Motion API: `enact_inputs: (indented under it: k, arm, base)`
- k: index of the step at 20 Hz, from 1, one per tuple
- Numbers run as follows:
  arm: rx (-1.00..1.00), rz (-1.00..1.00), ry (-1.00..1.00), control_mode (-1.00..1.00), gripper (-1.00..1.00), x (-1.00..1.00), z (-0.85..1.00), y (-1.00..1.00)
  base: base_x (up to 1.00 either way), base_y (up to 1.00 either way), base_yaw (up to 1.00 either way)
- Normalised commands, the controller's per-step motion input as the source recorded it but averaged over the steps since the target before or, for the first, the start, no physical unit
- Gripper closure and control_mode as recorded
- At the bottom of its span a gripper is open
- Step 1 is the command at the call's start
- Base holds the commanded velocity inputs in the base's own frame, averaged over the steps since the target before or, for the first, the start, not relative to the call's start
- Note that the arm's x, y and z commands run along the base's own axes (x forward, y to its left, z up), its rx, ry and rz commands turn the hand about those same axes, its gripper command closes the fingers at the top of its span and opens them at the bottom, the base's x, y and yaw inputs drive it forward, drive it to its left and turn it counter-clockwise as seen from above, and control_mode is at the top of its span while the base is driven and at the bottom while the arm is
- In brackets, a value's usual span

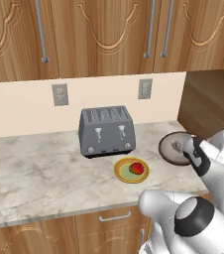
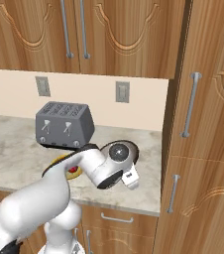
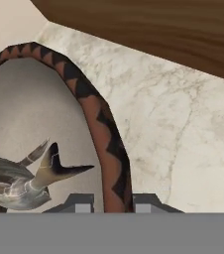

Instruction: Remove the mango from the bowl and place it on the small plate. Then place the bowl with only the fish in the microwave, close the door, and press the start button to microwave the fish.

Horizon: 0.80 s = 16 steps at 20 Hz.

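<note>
The gripper is seen clamped narrowly on the rim of the bowl: in the hand view one finger tip stands inside the rim and the other outside it, with the dark, zigzag-patterned wall pinched between them. From the pinch the rim curves away up and to the left of that view, so the bowl's whole hollow lies to the inner-finger side of the gripper. The fish is found in that pale hollow, just beside the gripped rim, its tail pointed toward the fingers; whether it touches the wall cannot be told. No mango is seen inside the bowl.

In the left base view the bowl rests on the marble counter at its right end, close to the tall wooden cabinet side, with the hand reaching over its near right edge. The mango is seen lying on the small plate, which sits just in front of the silver toaster and near the bowl's left, apart from it.

The first step is judged done, and the carrying of the bowl is judged to be the step in hand. The bowl is held at one edge only, so its weight hangs to one side of the grip; a level lift would be called for, lest the bowl tip and the fish slide. The microwave is not made out from here.
</note>
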Motion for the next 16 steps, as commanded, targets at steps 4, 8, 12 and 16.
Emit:
enact_inputs:
  k: [4,8,12,16]
  arm:
    - [0.00,0.01,-0.06,-1.00,1.00,-0.05,0.60,0.29]
    - [0.00,0.00,0.00,-1.00,1.00,-0.08,0.81,0.30]
    - [0.00,0.00,0.00,-1.00,1.00,-0.25,0.71,0.46]
    - [0.01,0.02,0.00,-1.00,1.00,-0.37,0.51,0.56]
  base:
    - [0.00,0.00,0.00]
    - [0.00,0.00,0.00]
    - [0.00,0.00,0.00]
    - [0.00,0.00,0.00]
